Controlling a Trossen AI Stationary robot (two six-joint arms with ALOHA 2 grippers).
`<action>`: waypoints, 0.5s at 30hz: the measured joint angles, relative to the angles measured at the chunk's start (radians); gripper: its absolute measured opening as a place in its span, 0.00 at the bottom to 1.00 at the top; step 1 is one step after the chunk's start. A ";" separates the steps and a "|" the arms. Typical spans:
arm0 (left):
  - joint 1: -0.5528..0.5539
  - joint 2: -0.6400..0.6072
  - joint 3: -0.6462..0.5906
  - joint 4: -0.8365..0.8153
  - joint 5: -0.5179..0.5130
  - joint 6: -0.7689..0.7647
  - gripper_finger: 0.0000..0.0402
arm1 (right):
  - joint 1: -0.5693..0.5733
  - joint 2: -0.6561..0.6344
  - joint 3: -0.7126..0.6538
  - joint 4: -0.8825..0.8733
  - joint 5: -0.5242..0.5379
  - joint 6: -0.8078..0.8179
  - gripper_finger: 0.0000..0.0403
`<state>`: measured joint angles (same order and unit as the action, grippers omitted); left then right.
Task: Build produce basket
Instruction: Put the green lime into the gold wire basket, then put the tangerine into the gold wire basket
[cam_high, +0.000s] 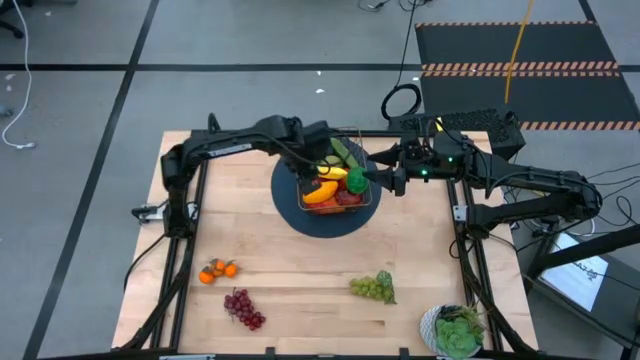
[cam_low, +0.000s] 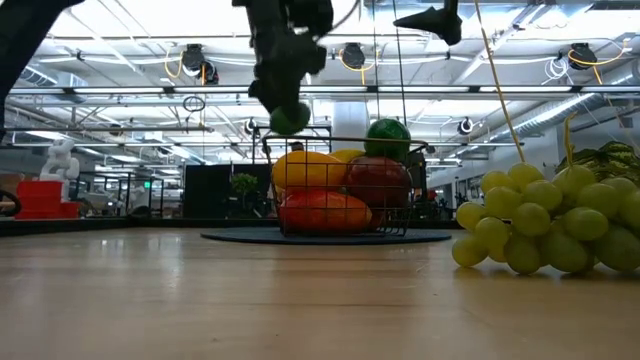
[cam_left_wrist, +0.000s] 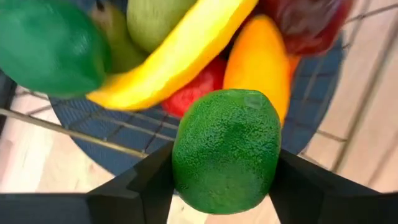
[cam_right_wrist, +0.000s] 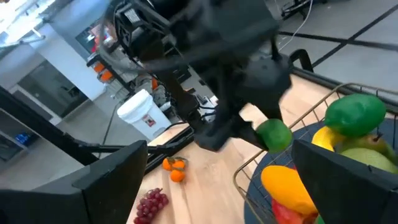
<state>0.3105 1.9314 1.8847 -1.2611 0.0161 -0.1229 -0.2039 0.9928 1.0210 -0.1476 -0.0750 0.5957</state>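
The wire basket (cam_high: 370, 197) stands on a round dark-blue mat (cam_high: 335, 222) at the table's middle. It holds a yellow banana (cam_left_wrist: 180, 53), a mango (cam_left_wrist: 258, 62), a red apple (cam_low: 378, 182), a pear and a green ball (cam_low: 387, 135). My left gripper (cam_left_wrist: 225, 167) is letting go of a green lime (cam_left_wrist: 227, 149) and hangs over the basket's left part (cam_low: 290, 118). My right gripper (cam_right_wrist: 224, 180) is open and hovers at the basket's right side (cam_high: 385, 180), touching nothing. Oranges (cam_high: 217, 270), purple grapes (cam_high: 243, 307) and green grapes (cam_high: 372, 287) lie on the table. My left gripper opens around the lime's middle (cam_left_wrist: 186, 155), one finger (cam_left_wrist: 146, 183) on each side. The fingers come from above, pointing down. The lime is lifted clear, just above the fruit in the basket (cam_low: 290, 118).
A leafy plant in a white pot (cam_high: 455, 330) stands at the near right corner. The green grapes (cam_low: 540, 220) lie close before the low camera. Bare wood stretches between the mat and the near edge. The two arms are close together over the basket.
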 joint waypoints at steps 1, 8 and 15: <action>0.003 0.012 0.000 -0.008 -0.001 0.002 0.56 | 0.000 0.000 0.000 0.000 0.000 0.012 0.97; 0.017 0.012 0.000 -0.013 0.011 -0.032 0.80 | 0.000 0.000 0.000 0.000 0.047 0.013 0.97; 0.016 -0.098 0.000 -0.174 0.000 -0.156 0.85 | -0.030 0.000 0.000 0.000 0.050 0.029 0.97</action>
<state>0.3265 1.8338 1.8851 -1.4350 0.0158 -0.2784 -0.2342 0.9928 1.0210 -0.1474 -0.0250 0.6243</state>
